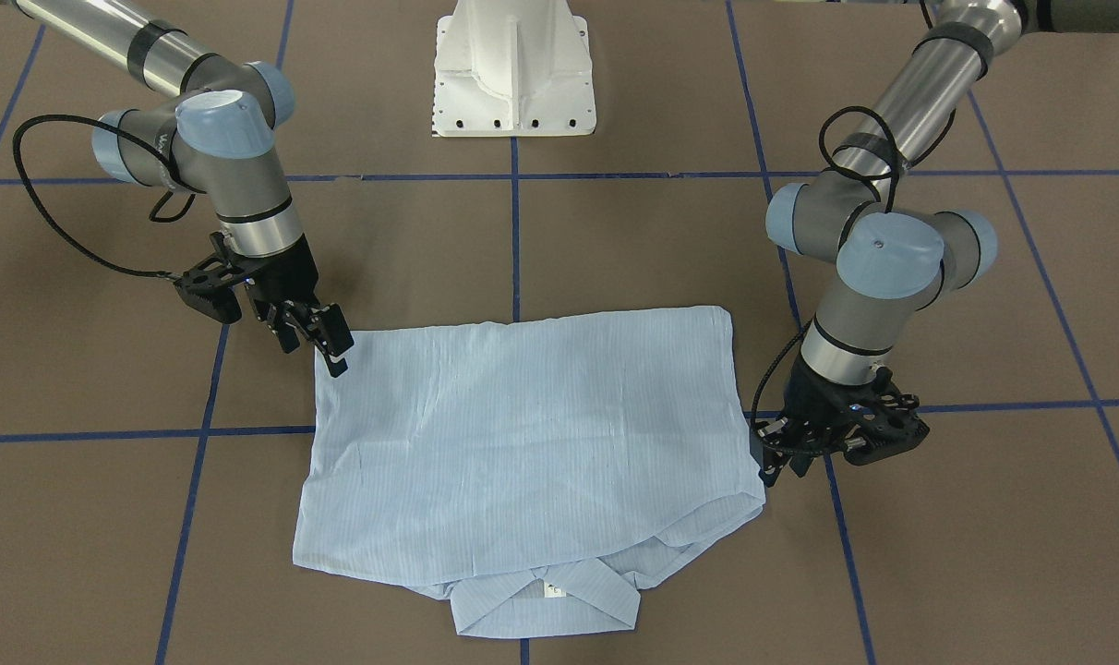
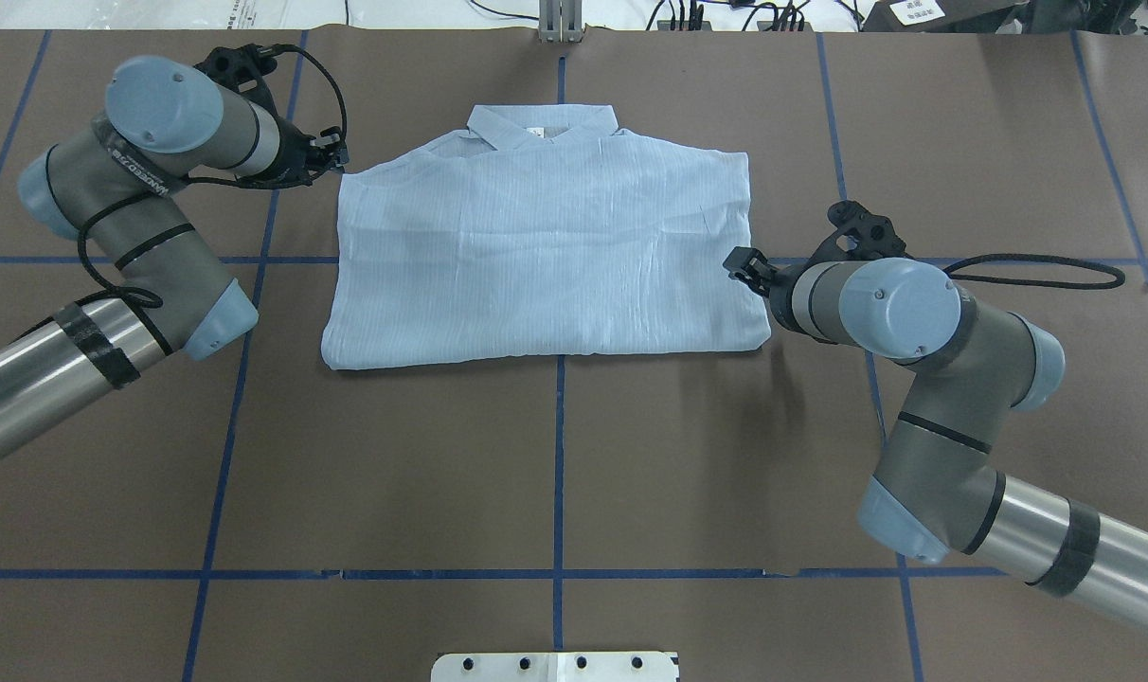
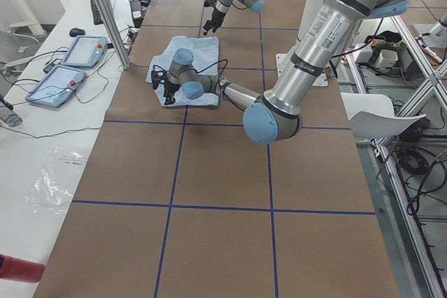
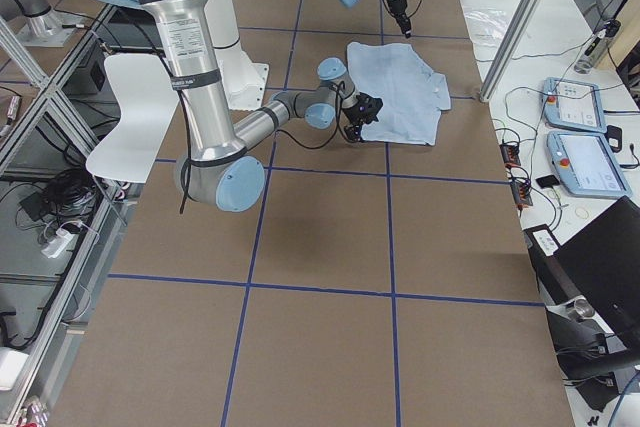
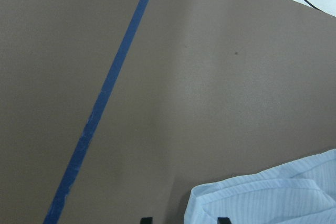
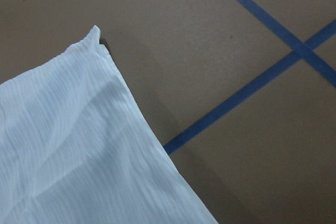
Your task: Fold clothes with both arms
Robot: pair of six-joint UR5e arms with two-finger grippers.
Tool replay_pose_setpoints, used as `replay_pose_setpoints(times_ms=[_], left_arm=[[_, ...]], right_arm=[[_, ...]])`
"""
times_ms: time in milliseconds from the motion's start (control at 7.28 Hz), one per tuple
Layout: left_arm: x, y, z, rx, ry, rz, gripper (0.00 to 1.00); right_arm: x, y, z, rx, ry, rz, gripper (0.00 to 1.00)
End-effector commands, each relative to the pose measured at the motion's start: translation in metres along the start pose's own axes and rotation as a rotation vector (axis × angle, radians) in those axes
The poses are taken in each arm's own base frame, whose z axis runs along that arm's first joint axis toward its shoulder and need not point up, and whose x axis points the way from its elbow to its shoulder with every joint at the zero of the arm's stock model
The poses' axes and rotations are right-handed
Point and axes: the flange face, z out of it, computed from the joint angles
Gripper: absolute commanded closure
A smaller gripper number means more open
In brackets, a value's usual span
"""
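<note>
Overhead: left gripper (image 2: 337, 156), jaws parted and empty, sits at the 10 o'clock corner of the shirt (image 2: 546, 256). The shirt lies flat mid-table, collar (image 2: 543, 128) at 12, long axis 9-to-3. Right gripper (image 2: 741, 263), seemingly parted and empty, is just beside the 3 o'clock edge. Both look equally near.

From my seat, the left gripper (image 2: 332, 156) has open brown table (image 2: 555, 455) on its outer side and ahead of it. The only thing close is the shirt (image 2: 546, 256), whose corner sits between its spread fingertips. It's much the same for the right gripper (image 2: 740, 265): shirt edge just inboard, bare tabletop outboard. Between the two grippers the shirt lies flat and low. The white pedestal base (image 1: 515, 69) is well apart from both.
</note>
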Motion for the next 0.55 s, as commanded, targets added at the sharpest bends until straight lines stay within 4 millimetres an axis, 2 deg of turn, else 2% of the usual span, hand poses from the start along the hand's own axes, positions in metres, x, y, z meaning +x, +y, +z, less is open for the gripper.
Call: replay_pose_setpoints(times_ms=[0,137,275,412], left_arm=[[-0.0037,0.0005,0.0009,0.0,-0.005,0.004,0.49],[-0.0036,0.0005,0.0007,0.001,-0.003,0.004,0.49],[-0.0036,0.0005,0.0007,0.001,-0.003,0.004,0.49],[-0.0031,0.0007,0.0001,-0.001,-0.002,0.004,0.49]], right_arm=[[0.0084,0.0162,0.0058,-0.016,0.019,-0.005,0.0],[0.0142,0.0138,0.0102,-0.012,0.031,-0.004,0.01],[0.0177,0.014,0.0108,-0.013,0.037,-0.004,0.28],[0.015,0.0148,0.0089,-0.016,0.031,0.003,0.99]])
